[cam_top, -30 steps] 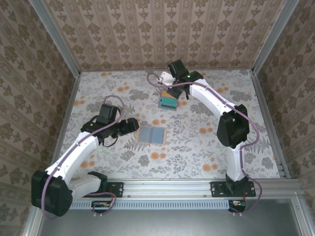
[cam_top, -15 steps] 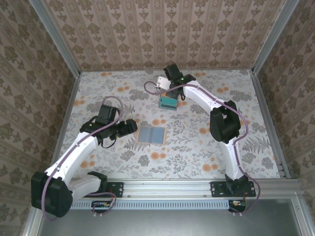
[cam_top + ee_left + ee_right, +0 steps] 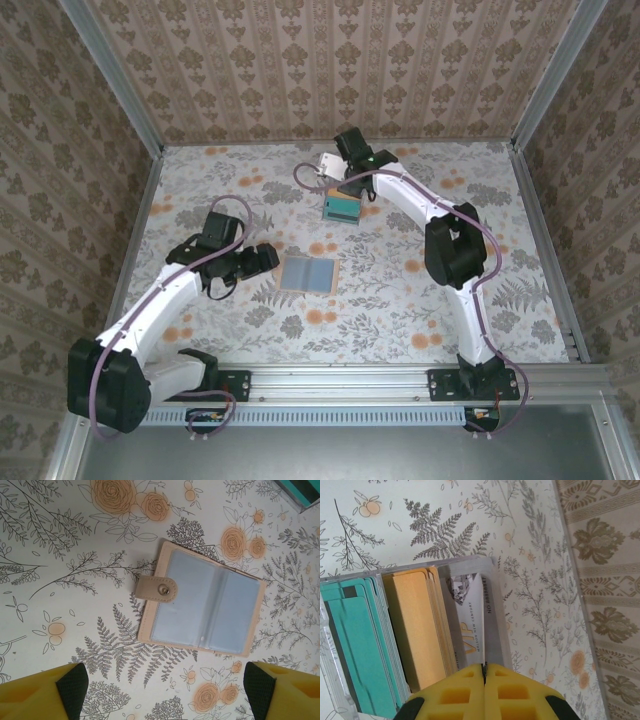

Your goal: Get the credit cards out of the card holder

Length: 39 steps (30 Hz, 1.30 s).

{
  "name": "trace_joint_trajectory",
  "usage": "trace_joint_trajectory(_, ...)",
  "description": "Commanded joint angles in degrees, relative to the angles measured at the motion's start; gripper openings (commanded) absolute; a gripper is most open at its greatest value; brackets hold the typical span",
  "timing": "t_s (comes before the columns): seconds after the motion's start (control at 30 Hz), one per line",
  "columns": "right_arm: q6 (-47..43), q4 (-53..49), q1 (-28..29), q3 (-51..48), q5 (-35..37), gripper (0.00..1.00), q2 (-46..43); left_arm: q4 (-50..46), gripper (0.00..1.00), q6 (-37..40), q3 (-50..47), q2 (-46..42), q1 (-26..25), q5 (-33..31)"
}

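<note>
Card removal judged practically done; little or nothing left.
The card holder [image 3: 200, 607] is laid open on the desk [image 3: 60, 555], pockets seemingly empty, under the left end effector [image 3: 165, 687], spread apart. Teal, orange and white credit cards [image 3: 417, 625] are stacked in a clear tray [image 3: 435, 562]; the right end effector [image 3: 484, 680] is pressed together beside them.
</note>
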Motion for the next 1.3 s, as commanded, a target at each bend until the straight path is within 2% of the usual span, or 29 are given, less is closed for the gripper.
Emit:
trace_joint_trajectory(0.0, -0.2, -0.9, -0.4, 1.6, -1.8, 0.0, 2.0, -0.1, 0.85, 0.4, 2.1, 0.2, 0.6, 0.3)
trace_joint_trajectory(0.1, 0.3, -0.7, -0.4, 1.6, -2.0, 0.0, 2.5, 0.0, 0.85, 0.4, 1.9, 0.2, 0.9, 0.4)
trace_joint_trajectory(0.17, 0.6, 0.2, -0.6, 1.6, -1.1, 0.14, 2.8, 0.2, 0.85, 0.4, 1.9, 0.2, 1.0, 0.5)
trace_joint_trajectory(0.2, 0.9, 0.9, -0.6, 1.7, -0.4, 0.15, 2.9, 0.2, 0.85, 0.3, 1.9, 0.3, 1.0, 0.6)
trace_joint_trajectory(0.23, 1.2, 1.9, -0.7, 1.7, 0.7, 0.22, 3.0, 0.1, 0.85, 0.3, 1.9, 0.3, 1.0, 0.7)
trace_joint_trajectory(0.3, 2.6, 5.9, -0.8, 1.6, 4.7, 0.48, 3.4, 0.2, 0.85, 0.2, 1.9, 0.3, 1.1, 0.7)
trace_joint_trajectory(0.33, 2.9, 7.2, -0.9, 1.8, 6.3, 0.51, 3.4, 0.2, 0.85, 0.2, 1.8, 0.3, 1.1, 0.7)
trace_joint_trajectory(0.57, 6.3, 9.2, -1.2, 2.3, 9.8, 0.45, 2.6, 0.6, 0.86, 0.0, 1.4, -0.1, 1.1, 1.2)
trace_joint_trajectory(0.93, 13.6, 7.3, -1.2, 0.1, 9.4, 0.44, -1.4, 1.6, 0.86, -0.2, 0.3, -1.5, 1.1, 2.7)
trace_joint_trajectory(1.13, 27.4, 2.9, -1.1, -1.7, 4.3, 0.45, -8.3, 6.4, 0.83, -0.8, -1.0, -0.6, 0.5, 6.9)
trace_joint_trajectory(1.27, 40.5, 1.6, -0.5, -9.2, -2.4, 0.44, -15.8, 8.9, 0.82, -0.9, -0.8, 2.5, -1.2, 7.6)
